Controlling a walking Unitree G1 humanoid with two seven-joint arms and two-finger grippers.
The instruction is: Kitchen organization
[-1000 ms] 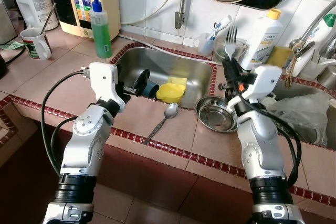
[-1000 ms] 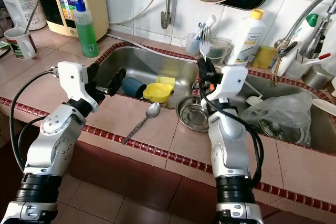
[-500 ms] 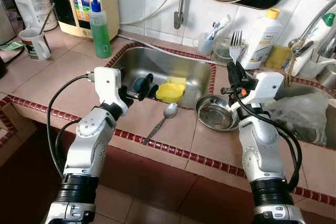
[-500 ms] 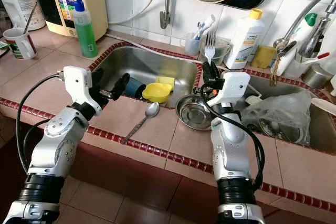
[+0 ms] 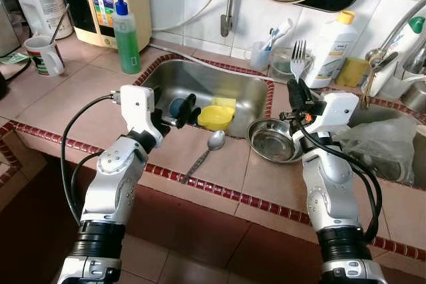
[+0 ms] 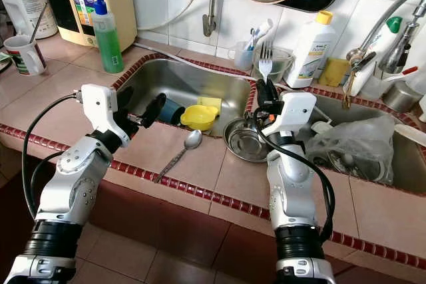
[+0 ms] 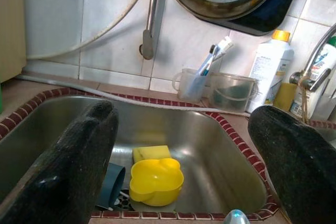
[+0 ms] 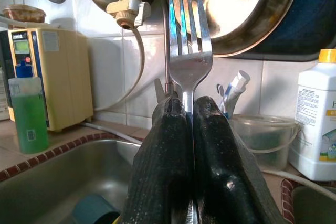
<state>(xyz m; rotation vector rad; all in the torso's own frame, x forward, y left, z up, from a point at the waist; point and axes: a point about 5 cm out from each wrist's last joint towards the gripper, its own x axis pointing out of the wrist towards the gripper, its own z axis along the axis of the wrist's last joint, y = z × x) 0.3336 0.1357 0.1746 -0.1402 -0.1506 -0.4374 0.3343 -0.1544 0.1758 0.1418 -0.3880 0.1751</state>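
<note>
The fork, right of centre, stands tines-up, pinched at its handle by the right gripper. It looks light, stiff and slippery, so the handle suits gripping. The left gripper hovers open at the sink.

The fork is polished, mirror-bright metal, pinched between matt, rough-textured black fingers. The sink is brushed steel with a dull sheen; the bowl at 3 o'clock of it is shinier steel. The yellow cup is smooth, glossy plastic. The spoon is bright metal on matt pinkish tile.
</note>
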